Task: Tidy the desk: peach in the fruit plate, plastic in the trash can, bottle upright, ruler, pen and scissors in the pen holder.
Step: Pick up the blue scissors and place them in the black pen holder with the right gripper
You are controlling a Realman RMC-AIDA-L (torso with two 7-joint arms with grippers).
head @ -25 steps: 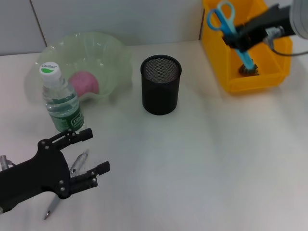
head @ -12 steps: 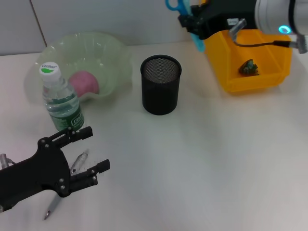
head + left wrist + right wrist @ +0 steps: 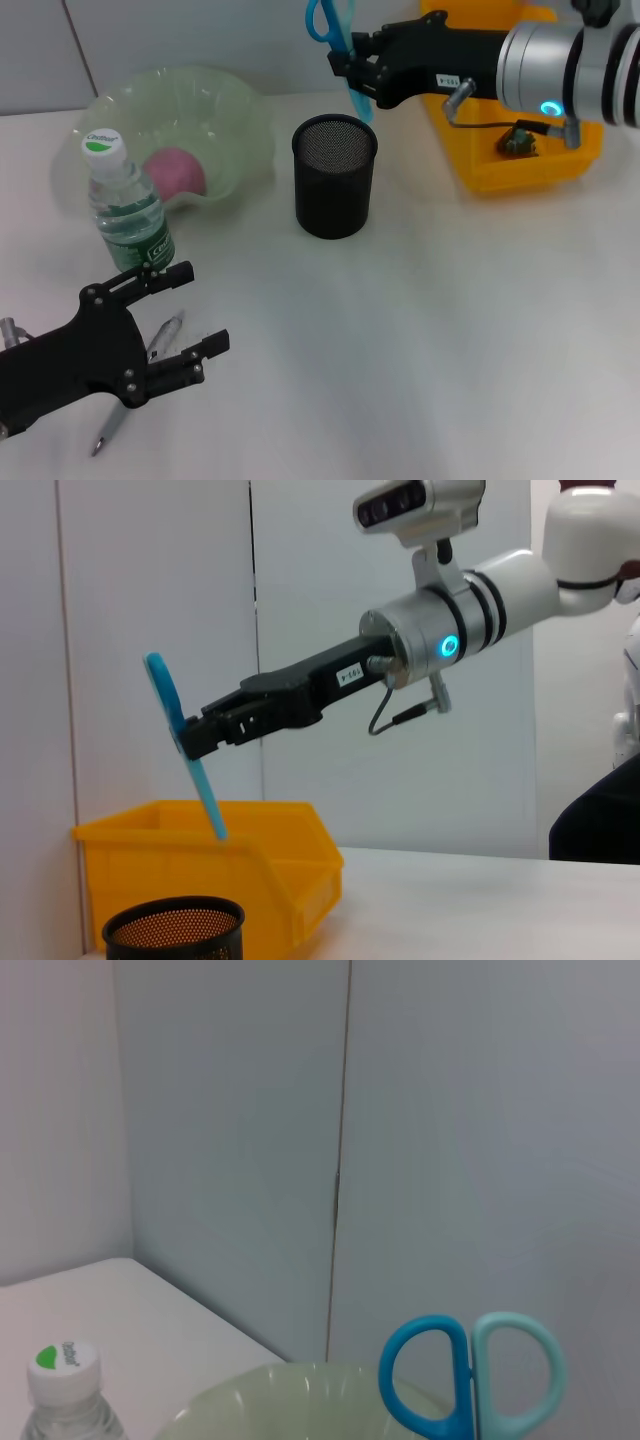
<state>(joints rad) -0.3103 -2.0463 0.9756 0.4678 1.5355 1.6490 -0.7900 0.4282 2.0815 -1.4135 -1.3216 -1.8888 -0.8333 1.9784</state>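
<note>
Your right end effector (image 3: 352, 70) is clamped on the blue scissors (image 3: 335, 40), handles up, blades pointing down just above the black mesh pen holder (image 3: 334, 176). Your left end effector (image 3: 160, 330) hovers spread wide over the pen (image 3: 150, 370) lying on the bench (image 3: 420, 340). The bottle (image 3: 122, 208) stands upright beside the green fruit plate (image 3: 225, 110), which holds the peach (image 3: 177, 172).

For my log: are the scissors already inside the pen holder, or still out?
Out. The right gripper holds the scissors in the air above the pen holder.
</note>
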